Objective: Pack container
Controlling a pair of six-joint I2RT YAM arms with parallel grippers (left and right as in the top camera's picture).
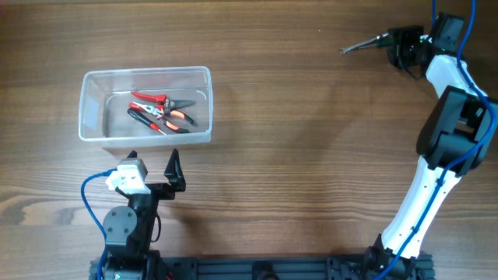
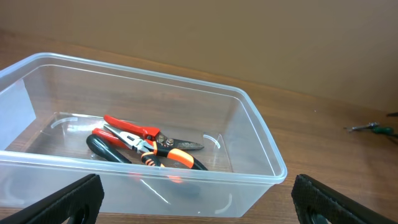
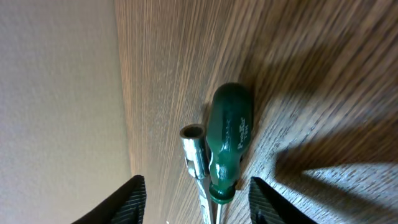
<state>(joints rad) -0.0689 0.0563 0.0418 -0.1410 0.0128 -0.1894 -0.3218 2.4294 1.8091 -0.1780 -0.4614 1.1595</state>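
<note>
Lower left of the overhead frame: the left pincer (image 1: 154,165) hangs empty with its jaws spread wide, just short of the container (image 1: 145,71). The container is a clear, shallow plastic tub with rounded corners, sitting on the brown wooden counter (image 1: 296,155) at upper left. Inside lie red-handled pliers (image 1: 156,99) and orange-and-black pliers (image 1: 167,118), overlapping.

Far upper right: the right pincer (image 1: 398,45) is part open around a green-handled screwdriver (image 3: 229,134) lying flat, with a short metal socket (image 3: 194,149) beside it.

The step in hand looks like picking up this screwdriver. The next move calls for closing squarely on the green handle, then a long carry across to the tub.

The screwdriver's shaft is cut off at the wrist view's bottom edge. I cannot tell whether the socket is a separate piece, nor exactly how many tools are in the tub.
</note>
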